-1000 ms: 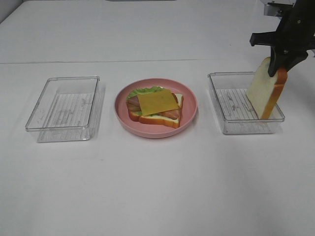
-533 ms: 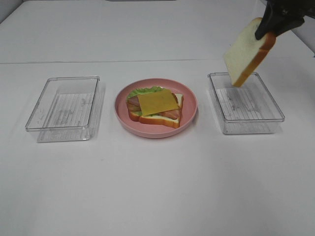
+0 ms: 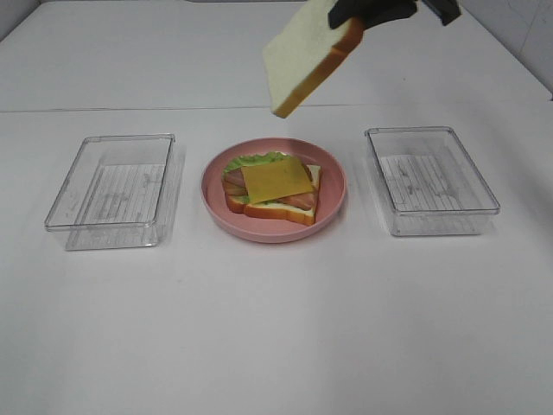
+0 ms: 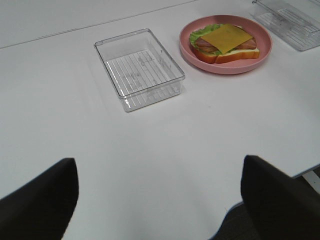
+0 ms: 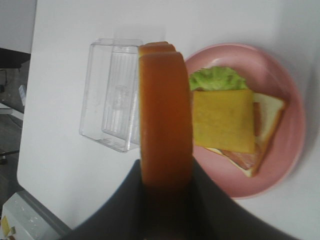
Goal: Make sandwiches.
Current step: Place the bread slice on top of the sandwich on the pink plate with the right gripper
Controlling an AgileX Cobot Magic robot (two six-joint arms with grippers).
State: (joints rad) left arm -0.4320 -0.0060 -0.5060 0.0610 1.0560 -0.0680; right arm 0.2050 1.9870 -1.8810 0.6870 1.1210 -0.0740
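Sandwiches remain unfinished on the white bench (image 3: 276, 328): the open stack (image 3: 272, 190) of bread, lettuce, bacon and cheese lies on the pink plate (image 3: 333, 203), between two clear trays. Above the plate, the right gripper's (image 3: 341, 15) fingers pinch the top slice (image 3: 307, 56) by its crust, tilted. It should level out before lowering squarely. The gripper is cropped there. Left fingers (image 4: 37, 200) stand wide, empty.

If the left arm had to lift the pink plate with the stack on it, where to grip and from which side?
Probably the raised rim of the pink plate on its left side, nearest the left gripper, which is open. The plate lies flat with the half-built sandwich filling its middle, so only the rim is free. Pinch with one finger over the lip and one under. The left tray stands close, so come in low.
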